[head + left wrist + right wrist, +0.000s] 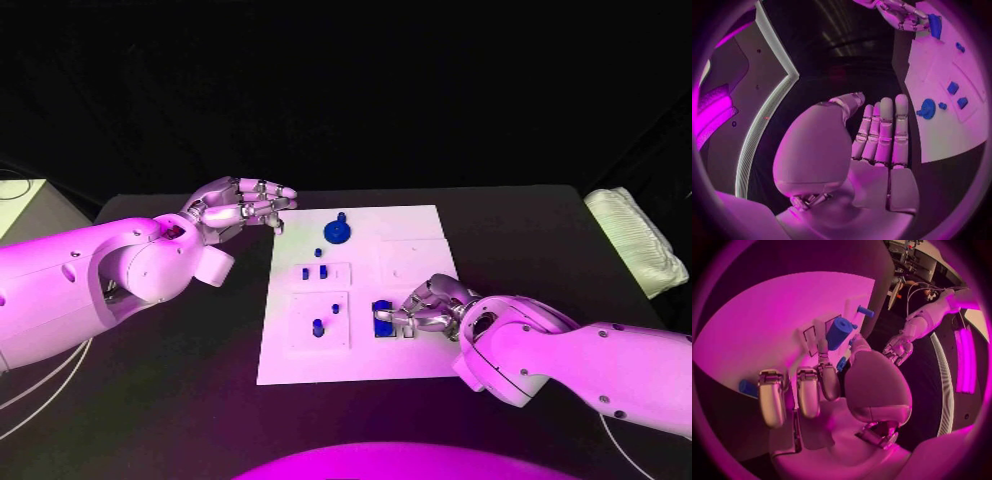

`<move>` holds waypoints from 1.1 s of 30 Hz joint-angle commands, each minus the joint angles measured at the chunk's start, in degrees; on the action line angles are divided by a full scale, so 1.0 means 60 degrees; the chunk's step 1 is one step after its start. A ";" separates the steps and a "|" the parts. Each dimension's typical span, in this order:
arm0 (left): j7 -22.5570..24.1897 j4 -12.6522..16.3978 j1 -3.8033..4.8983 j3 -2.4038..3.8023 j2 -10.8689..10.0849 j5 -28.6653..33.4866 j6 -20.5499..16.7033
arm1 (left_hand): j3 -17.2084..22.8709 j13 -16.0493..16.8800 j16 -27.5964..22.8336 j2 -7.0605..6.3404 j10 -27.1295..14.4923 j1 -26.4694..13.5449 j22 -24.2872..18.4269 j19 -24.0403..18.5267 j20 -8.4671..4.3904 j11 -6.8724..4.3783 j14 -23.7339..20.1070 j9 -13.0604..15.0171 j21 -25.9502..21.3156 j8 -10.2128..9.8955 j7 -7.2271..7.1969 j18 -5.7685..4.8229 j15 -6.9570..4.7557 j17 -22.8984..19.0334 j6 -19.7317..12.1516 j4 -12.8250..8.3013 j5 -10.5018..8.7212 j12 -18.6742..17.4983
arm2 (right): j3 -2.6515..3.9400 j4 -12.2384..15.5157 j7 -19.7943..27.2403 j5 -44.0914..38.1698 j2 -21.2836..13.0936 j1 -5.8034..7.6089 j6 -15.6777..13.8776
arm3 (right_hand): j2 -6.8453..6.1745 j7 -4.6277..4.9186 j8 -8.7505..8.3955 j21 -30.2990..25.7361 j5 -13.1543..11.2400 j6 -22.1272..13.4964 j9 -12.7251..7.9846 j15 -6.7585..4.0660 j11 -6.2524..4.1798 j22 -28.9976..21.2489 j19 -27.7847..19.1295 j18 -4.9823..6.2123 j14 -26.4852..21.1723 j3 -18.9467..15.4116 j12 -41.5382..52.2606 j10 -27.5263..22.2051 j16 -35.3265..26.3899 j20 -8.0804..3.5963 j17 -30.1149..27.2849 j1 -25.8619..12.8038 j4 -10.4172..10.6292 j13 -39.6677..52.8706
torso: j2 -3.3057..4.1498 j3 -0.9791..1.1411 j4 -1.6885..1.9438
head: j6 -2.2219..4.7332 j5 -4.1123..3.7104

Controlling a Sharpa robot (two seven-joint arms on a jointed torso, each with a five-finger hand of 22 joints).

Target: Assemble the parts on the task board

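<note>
From the head view, your right robot hand (427, 308) hovers over the task board (411, 225), fingers curled near a blue part (384, 318) at its near-right slot. The left robot hand (242, 204) hovers empty, fingers apart, off the board's far-left corner over the tabletop (173, 400). In the right wrist view, that blue cylinder (839, 333) stands beyond the fingertips (actual contact unclear), so the right robot hand is nearer.

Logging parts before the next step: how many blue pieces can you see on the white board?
7: a round one at the far end, a small one just nearer, two mid-board, two nearer, one at the right hand. More may be hidden.
</note>
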 commanded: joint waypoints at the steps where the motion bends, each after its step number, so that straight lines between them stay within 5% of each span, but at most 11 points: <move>1: 0.0040 0.0020 -0.0003 0.0006 0.0007 0.0053 0.0132 | -0.0037 0.0006 -0.0050 0.0074 -0.0036 0.0019 -0.0015 0.0086 -0.0002 -0.0006 0.0020 -0.0012 -0.0064 0.0048 0.0014 0.0137 0.0008 0.0010 -0.0056 -0.0032 0.0013 0.0033 | -0.0001 0.0029 0.0230 -0.0267 -0.0028 -0.0011 0.0107 | 0.0143 -0.0003 0.0056 0.0020 0.0020 -0.0073 -0.0002 -0.0070 0.0027 0.2511 0.0999 -0.0136 0.0884 -0.0094 -0.0047 0.0062 0.0027 -0.0065 0.1989 0.0062 0.0000 0.1176 | -0.0002 0.0000 0.0000 | -0.0008 0.0002; 5: 0.0039 0.0018 -0.0003 0.0006 0.0007 0.0053 0.0137 | -0.0037 0.0006 -0.0050 0.0074 -0.0036 0.0019 -0.0015 0.0086 -0.0002 -0.0006 0.0020 -0.0012 -0.0064 0.0048 0.0014 0.0137 0.0008 0.0010 -0.0056 -0.0032 0.0013 0.0033 | -0.0001 0.0052 0.0361 -0.0451 -0.0088 -0.0014 0.0126 | 0.0333 -0.0002 0.0095 0.0020 -0.0002 -0.0118 -0.0005 -0.0071 0.0028 0.2511 0.0999 -0.0136 0.0884 -0.0089 -0.0048 0.0073 0.0026 -0.0066 0.1992 0.0730 -0.0141 0.1205 | -0.0002 0.0004 0.0001 | -0.0009 -0.0003; 14: 0.0017 -0.0009 -0.0003 0.0006 0.0010 0.0054 0.0156 | -0.0037 0.0006 -0.0050 0.0074 -0.0036 0.0019 -0.0015 0.0086 -0.0002 -0.0006 0.0020 -0.0012 -0.0064 0.0048 0.0014 0.0137 0.0008 0.0010 -0.0056 -0.0032 0.0013 0.0033 | -0.0001 0.0131 0.0606 -0.0940 -0.0149 -0.0021 0.0442 | -0.0024 0.0000 0.0150 0.0020 0.0030 -0.0122 -0.0078 -0.0070 0.0023 0.2511 0.0999 -0.0136 0.0896 0.0356 -0.0029 0.0111 0.0044 -0.0064 0.2050 0.2240 -0.0113 0.1285 | 0.0001 0.0009 -0.0008 | -0.0021 0.0009; 33: -0.0013 -0.0038 -0.0004 0.0005 0.0010 0.0060 0.0161 | -0.0029 0.0004 -0.0057 0.0105 -0.0045 0.0009 -0.0024 0.0095 -0.0001 -0.0002 0.0022 -0.0018 -0.0077 0.0057 0.0019 0.0136 0.0011 0.0016 -0.0062 -0.0017 0.0016 0.0034 | -0.0001 0.0090 0.0607 -0.1389 -0.0161 -0.0027 0.0273 | -0.0023 -0.0006 0.0184 0.0020 0.0016 -0.0055 -0.0110 -0.0078 0.0018 0.2511 0.0999 -0.0136 0.0900 0.0495 0.0000 0.0143 0.0051 -0.0069 0.2071 0.2177 -0.0004 0.1321 | -0.0003 0.0001 0.0006 | -0.0045 0.0012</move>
